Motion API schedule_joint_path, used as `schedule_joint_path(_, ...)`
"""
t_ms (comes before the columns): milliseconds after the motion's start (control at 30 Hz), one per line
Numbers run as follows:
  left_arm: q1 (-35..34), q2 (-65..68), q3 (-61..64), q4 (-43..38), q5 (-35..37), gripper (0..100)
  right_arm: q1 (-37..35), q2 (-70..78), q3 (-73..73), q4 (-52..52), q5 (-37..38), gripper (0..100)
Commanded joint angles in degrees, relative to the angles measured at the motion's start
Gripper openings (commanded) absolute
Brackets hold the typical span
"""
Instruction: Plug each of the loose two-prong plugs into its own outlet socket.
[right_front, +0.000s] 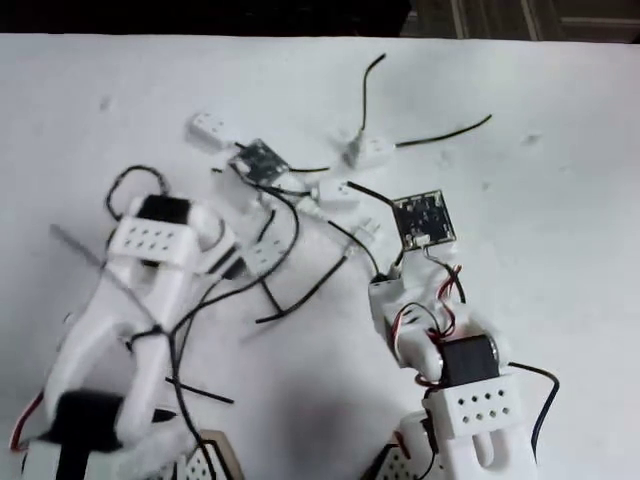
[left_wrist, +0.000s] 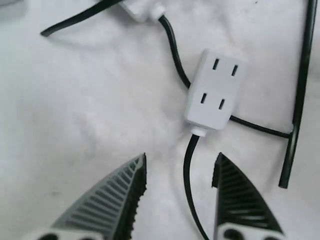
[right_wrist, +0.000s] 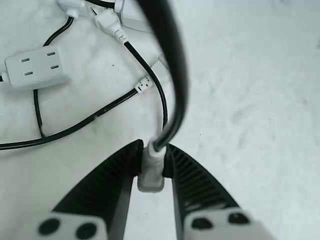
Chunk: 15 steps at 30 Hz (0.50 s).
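Right wrist view: right gripper (right_wrist: 152, 150) is clamped on a white two-prong plug (right_wrist: 150, 175). Its black cord (right_wrist: 172, 75) leaves away from the wrist and arcs back past the lens. The prongs are hidden, so I can't tell which way they face; if they point into the palm, it needs a regrip before any insertion. The outlet block (right_wrist: 37, 67) lies flat on the table (right_wrist: 260, 100), slots up, well apart from the held plug, with another loose plug (right_wrist: 107, 22) and more cords nearby. Left wrist view: left gripper (left_wrist: 180, 160) hangs with fingers (left_wrist: 115, 200) spread wide, nothing held, near the outlet block (left_wrist: 212, 92) and straddling the block lead (left_wrist: 187, 165). Risks: the block is unbraced, so a push will likely slide or tip it rather than seat the prongs. The held cord looks stiff and crosses others, so a move may drag neighbours or twist the plug in the pads. Closing the left gripper here would catch the lead, not the block.
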Motion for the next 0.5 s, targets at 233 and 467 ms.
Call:
schedule_joint_path(233, -9.01, -21.76, 20.04, -6.51, 0.62, 13, -14.55, 2.42, -3.60, -12.53, 0.70, 1.7)
schedule_joint_path(467, -13.23, -26.15, 27.60, -11.34, 1.14, 12, -16.75, 21.05, -10.99, -21.14, 0.26, 1.7)
